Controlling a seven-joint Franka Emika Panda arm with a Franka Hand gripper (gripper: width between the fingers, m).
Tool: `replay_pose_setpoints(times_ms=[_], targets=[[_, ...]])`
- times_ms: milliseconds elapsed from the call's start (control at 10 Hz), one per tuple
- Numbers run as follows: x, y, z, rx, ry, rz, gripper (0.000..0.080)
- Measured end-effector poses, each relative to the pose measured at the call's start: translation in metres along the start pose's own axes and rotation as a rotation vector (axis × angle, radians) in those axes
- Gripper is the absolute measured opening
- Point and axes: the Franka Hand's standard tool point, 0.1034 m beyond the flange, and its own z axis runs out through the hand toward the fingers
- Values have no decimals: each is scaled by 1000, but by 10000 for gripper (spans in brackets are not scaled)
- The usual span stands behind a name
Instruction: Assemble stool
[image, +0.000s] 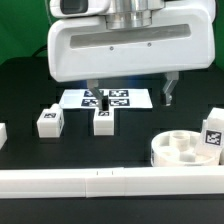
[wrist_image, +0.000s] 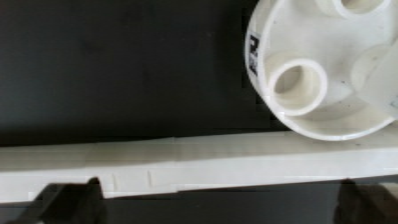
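Observation:
The round white stool disc (image: 183, 151) with socket holes lies on the black table at the exterior view's right; it also shows in the wrist view (wrist_image: 331, 70). One tagged white leg (image: 48, 122) stands at the left, a second leg (image: 102, 121) in the middle, and a third leg (image: 213, 131) in the disc. My gripper (image: 131, 95) hangs open and empty above the table, near the front rail, to the left of the disc. Its fingertips (wrist_image: 71, 203) show dark and wide apart in the wrist view, with nothing between them.
A long white rail bar (image: 100, 183) runs along the table's front edge and shows in the wrist view (wrist_image: 196, 166) between the fingers and the disc. A small white piece (image: 3, 133) sits at the exterior view's left edge.

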Motion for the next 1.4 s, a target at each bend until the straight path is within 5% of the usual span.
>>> replay_pose_setpoints(times_ms=[200,400,800,1000,1400], targets=[[-28,16,11,-16,-22,62,649],[-38,39,18,-35,-13,38,649],[-40,36,18,-28,-39,48,649],[-63,37,25,-12,-218,171,649],[-77,33,35,7,-411,177,649]])
